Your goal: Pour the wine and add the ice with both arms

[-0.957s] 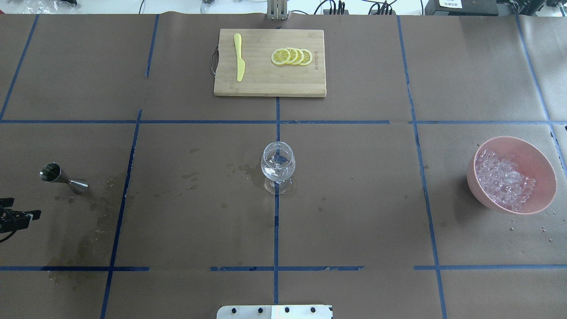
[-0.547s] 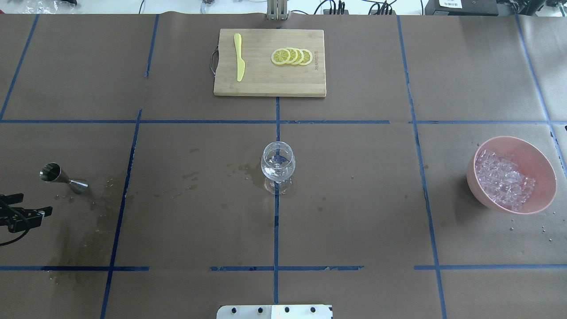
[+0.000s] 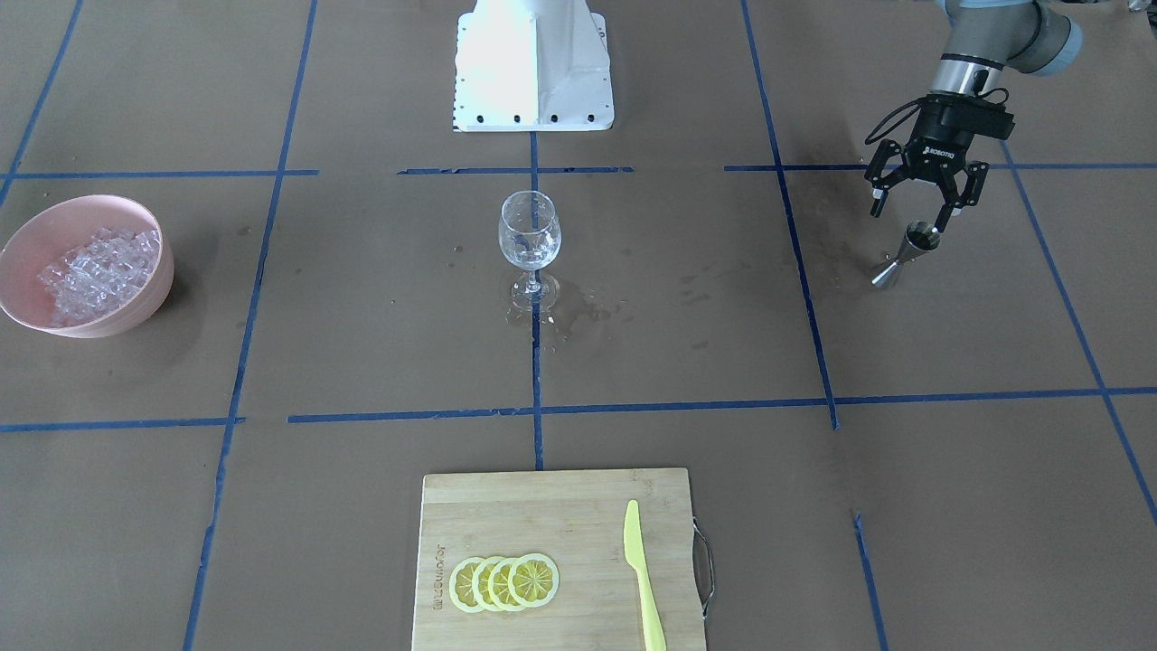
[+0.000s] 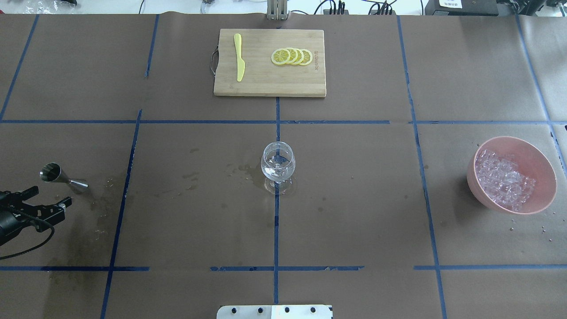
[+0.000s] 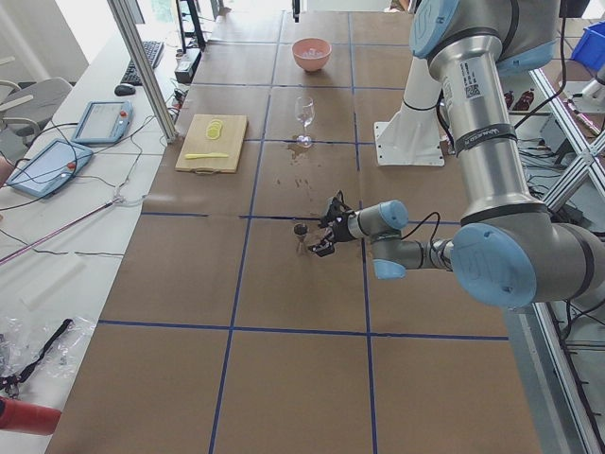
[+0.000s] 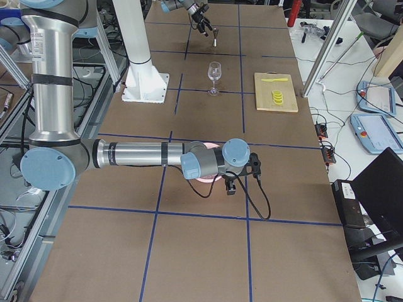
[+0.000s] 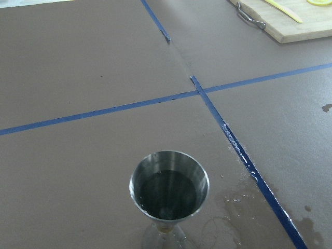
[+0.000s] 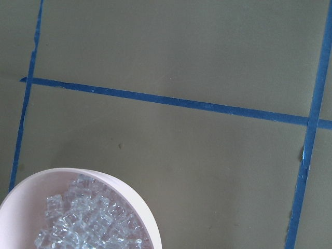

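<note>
Lots of ice (image 4: 505, 181) sits in the pink bowl (image 4: 538, 161), by the right end effector (image 6: 230, 187), whose grip is open. The left end effector (image 3: 915, 215) hangs released over the steel cup (image 3: 907, 253) of wine (image 7: 167, 193).

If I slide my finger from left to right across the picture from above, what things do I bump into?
metal measuring cup → yellow knife → wine glass → pink bowl holding the ice
</note>
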`<state>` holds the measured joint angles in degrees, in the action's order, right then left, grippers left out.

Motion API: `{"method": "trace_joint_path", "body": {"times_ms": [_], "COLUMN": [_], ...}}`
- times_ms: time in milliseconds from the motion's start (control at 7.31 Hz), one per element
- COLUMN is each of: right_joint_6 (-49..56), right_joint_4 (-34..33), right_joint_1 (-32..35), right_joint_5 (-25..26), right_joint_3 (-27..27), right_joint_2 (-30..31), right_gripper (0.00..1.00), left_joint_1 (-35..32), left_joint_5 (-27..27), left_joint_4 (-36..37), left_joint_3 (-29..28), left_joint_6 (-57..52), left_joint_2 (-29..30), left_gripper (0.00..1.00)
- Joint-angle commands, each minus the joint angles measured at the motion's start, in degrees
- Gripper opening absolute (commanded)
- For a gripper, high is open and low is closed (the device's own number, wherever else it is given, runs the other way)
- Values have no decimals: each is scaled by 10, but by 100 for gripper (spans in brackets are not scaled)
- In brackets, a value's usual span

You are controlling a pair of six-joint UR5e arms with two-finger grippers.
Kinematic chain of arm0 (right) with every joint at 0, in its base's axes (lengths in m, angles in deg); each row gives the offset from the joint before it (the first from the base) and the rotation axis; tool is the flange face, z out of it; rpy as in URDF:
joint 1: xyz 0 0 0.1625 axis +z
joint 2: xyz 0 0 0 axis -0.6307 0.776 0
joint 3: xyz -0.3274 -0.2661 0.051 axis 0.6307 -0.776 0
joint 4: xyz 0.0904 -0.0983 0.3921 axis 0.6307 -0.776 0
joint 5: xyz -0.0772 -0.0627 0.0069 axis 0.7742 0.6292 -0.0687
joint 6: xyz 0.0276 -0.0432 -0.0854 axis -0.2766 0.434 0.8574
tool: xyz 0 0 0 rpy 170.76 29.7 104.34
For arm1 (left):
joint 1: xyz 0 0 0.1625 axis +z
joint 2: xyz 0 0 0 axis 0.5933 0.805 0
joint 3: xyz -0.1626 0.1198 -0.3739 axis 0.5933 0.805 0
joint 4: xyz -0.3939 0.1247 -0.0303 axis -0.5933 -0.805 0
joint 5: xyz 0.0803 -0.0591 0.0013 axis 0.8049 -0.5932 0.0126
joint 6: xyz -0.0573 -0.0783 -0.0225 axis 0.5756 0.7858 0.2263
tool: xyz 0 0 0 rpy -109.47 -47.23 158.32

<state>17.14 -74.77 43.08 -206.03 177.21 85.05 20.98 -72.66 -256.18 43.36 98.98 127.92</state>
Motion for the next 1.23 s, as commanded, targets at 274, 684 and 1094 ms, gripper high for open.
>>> {"method": "trace_joint_path", "body": {"times_ms": [274, 684, 1094], "right_joint_6": [-1, -1, -2], "right_joint_4": [52, 65, 65], "right_joint_1": [0, 0, 0], "right_joint_5": [0, 0, 0], "right_joint_3": [-10, -10, -10], "right_joint_2": [7, 11, 11], "right_gripper": [100, 100, 100], "left_joint_1": [24, 27, 27], "left_joint_5": [147, 224, 245], "left_joint_4": [-3, -5, -6], "left_joint_3": [-61, -110, -117], "left_joint_6": [65, 66, 64], "left_joint_2": [67, 92, 98], "left_gripper": [98, 92, 72]}}
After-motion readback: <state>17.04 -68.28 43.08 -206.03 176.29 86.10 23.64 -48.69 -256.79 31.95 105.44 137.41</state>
